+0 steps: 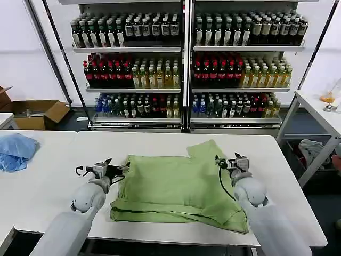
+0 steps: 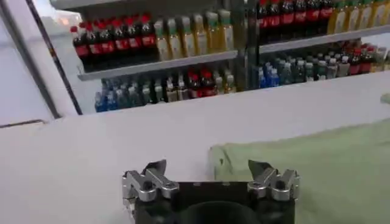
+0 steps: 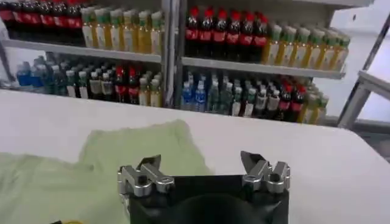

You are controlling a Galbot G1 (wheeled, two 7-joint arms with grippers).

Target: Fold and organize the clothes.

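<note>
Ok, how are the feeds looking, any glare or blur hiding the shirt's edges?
Head view: even light, green shirt edges crisp against the white table, faint shadow under its front fold. Left wrist view: soft throughout, shelf bottles blurred, bright wash in one corner, left gripper open. Right wrist view: also soft, shirt pale against the table, right gripper open.

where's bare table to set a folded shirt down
Free: the strip of table between the shirt and the far edge, and the right end past the right gripper. Crowded: the middle, under the shirt, with the left gripper beside it.
</note>
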